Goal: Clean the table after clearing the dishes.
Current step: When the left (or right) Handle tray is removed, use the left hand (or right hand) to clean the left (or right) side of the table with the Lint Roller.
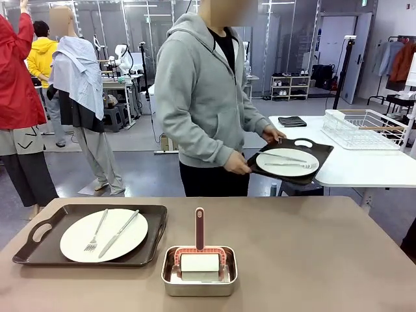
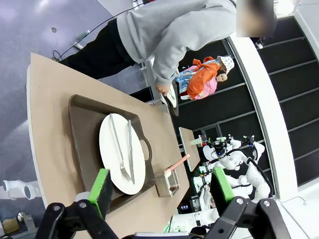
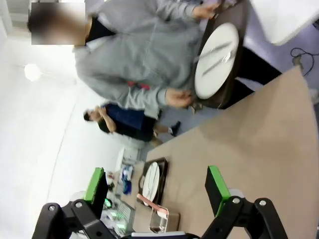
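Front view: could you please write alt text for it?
A person holds a tray with plate and cutlery at a white table. On the near brown table sit a second tray bearing another plate, fork and knife, and a pan holding a roller.

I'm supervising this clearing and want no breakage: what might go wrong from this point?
The carried tray is held in mid-air; its loose knife and fork may slide off the plate. The roller stands upright in the steel pan beside the remaining tray; a reach for that tray might topple it.
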{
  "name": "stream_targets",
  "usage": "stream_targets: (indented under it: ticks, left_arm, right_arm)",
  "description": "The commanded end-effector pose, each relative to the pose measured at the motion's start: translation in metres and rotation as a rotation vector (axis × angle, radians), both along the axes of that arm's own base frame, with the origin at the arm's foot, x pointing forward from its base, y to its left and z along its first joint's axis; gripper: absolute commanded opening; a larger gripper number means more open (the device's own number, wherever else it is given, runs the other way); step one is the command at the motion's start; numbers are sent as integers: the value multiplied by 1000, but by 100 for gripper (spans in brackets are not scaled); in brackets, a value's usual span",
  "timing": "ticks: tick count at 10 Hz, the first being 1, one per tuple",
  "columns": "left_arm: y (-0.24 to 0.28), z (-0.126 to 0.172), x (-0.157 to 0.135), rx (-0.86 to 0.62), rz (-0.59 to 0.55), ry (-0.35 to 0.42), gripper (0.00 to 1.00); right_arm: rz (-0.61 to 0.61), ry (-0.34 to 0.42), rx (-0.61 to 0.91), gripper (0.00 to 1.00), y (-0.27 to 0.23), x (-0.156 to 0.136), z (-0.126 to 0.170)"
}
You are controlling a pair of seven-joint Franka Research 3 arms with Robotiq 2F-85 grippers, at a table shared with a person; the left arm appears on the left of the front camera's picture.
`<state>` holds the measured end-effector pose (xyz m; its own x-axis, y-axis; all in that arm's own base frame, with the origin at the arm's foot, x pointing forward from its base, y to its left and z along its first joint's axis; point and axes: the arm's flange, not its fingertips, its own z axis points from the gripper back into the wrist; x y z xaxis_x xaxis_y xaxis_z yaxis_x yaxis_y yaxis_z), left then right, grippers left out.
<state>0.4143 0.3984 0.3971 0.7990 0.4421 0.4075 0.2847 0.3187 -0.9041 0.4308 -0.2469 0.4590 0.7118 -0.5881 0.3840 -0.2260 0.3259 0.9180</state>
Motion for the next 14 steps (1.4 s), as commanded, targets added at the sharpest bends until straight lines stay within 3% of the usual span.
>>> stream_targets:
  ticks: [1, 4, 6, 9, 14]
  left_arm:
    - [2, 1, -3, 9, 2, 4, 100]
    - [2, 1, -3, 9, 2, 4, 100]
    - [2, 1, -3, 9, 2, 4, 100]
    - [2, 1, -3, 9, 2, 4, 100]
    - [2, 1, -3, 9, 2, 4, 100]
  right_arm:
    - [150, -30, -213, 100, 66, 32, 47]
    - [426, -69, -468, 100, 199, 55, 84]
    - [634, -74, -615, 100, 298, 49, 83]
    - [856, -100, -816, 100, 397, 20, 60]
    - [925, -116, -818, 100, 425, 13, 52]
